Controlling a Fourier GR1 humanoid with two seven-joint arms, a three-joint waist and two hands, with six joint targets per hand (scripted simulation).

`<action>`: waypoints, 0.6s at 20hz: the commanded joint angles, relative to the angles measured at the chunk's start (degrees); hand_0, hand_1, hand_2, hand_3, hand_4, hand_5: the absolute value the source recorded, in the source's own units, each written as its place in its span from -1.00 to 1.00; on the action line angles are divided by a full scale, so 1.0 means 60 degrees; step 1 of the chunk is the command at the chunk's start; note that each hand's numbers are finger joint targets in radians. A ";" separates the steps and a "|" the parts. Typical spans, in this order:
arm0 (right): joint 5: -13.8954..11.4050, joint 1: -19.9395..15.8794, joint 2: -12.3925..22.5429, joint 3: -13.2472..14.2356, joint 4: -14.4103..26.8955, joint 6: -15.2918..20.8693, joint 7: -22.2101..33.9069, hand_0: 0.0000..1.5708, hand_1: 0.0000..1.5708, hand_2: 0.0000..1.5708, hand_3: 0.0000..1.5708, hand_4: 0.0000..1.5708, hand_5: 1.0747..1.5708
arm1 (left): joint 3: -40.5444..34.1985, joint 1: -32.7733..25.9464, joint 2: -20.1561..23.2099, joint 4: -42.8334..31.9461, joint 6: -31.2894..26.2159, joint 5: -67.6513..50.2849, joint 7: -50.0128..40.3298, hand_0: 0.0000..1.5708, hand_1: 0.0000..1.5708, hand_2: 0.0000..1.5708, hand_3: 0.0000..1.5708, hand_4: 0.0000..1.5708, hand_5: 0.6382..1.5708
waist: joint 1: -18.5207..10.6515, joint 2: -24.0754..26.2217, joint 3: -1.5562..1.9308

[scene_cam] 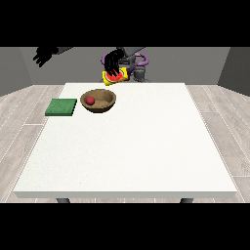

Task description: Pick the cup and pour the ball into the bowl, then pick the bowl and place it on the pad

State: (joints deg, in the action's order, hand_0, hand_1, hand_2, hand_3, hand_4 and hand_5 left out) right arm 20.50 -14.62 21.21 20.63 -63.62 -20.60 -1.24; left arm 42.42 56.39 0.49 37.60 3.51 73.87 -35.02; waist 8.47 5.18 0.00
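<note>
We see the hand at the view's right (pixel 113 61) above the table's far edge, its fingers curled down round the cup (pixel 115 76), a yellow and red thing held tilted above the bowl (pixel 99 101). The ball (pixel 90 100) lies inside the bowl, at its left side, below and left of those fingers. The green pad (pixel 61 107) lies just left of the bowl on the table (pixel 127 146). The hand at the view's left (pixel 44 55) hangs high and well apart, holding nothing; we cannot tell how far its fingers are open.
</note>
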 commanded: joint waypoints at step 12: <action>-0.0314 0.0538 -0.0305 0.0249 0.0099 0.1078 -0.0071 -1.00 -1.00 -1.00 -1.00 0.00 0.94 | -0.6718 -0.1053 0.1100 0.3799 0.2158 -0.7577 0.2987 -1.00 -1.00 -1.00 -1.00 0.46 0.99 | -0.2302 0.0206 -0.0147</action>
State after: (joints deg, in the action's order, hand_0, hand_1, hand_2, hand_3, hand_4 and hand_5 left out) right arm 19.67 -11.73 21.10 22.77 -63.05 -16.12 -1.19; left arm 12.75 50.49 6.87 55.05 16.89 41.90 -21.40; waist -2.32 6.97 -0.68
